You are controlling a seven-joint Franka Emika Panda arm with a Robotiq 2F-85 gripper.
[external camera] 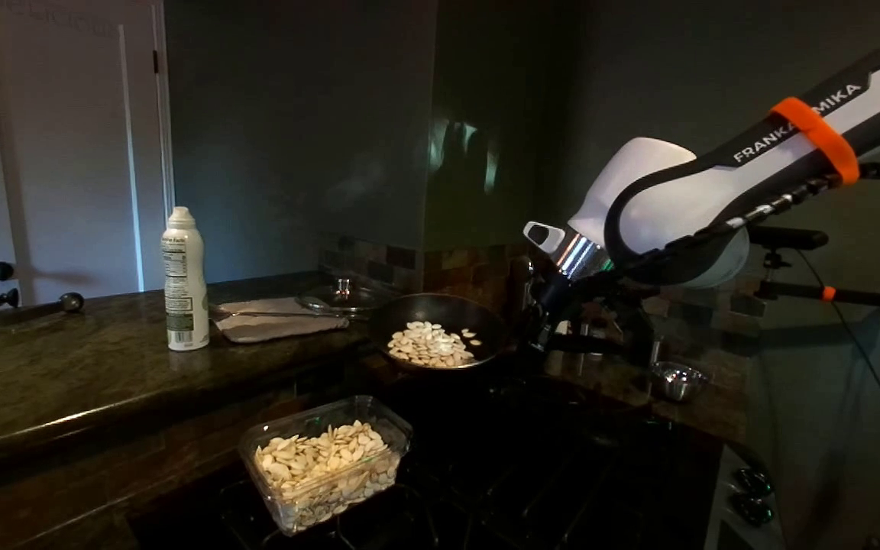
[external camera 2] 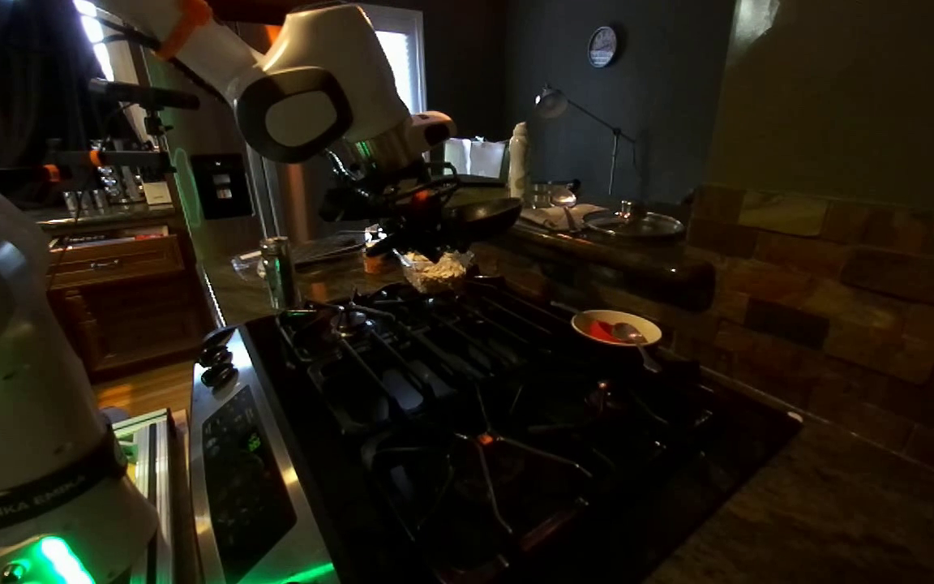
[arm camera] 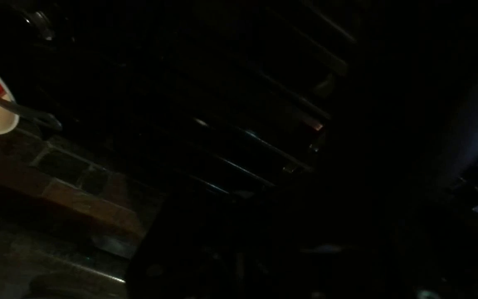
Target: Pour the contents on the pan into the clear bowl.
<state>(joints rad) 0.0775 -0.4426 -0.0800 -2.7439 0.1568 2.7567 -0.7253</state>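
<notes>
The black pan [external camera: 451,305] is held in the air over the stove, beside the raised counter. It also shows in an exterior view [external camera 2: 487,217], seen from the side. A heap of pale flat pieces [external camera: 428,345] lies in it, toward the side facing that camera. The clear bowl [external camera: 379,411], also seen at the stove's far end [external camera 2: 439,280], stands below the pan and holds many similar pieces. My gripper [external camera: 538,325] is at the pan's handle side and appears shut on the handle; the fingers and handle are lost in shadow. The wrist view is almost black around the jaws.
A white bottle [external camera: 186,283], a cloth [external camera: 279,325] with a spoon and a glass lid [external camera: 344,296] stand on the raised counter. A white bowl [external camera 2: 649,331] with red inside and a spoon sits by the stove's back edge. A pepper mill [external camera 2: 279,272] stands beyond the grates.
</notes>
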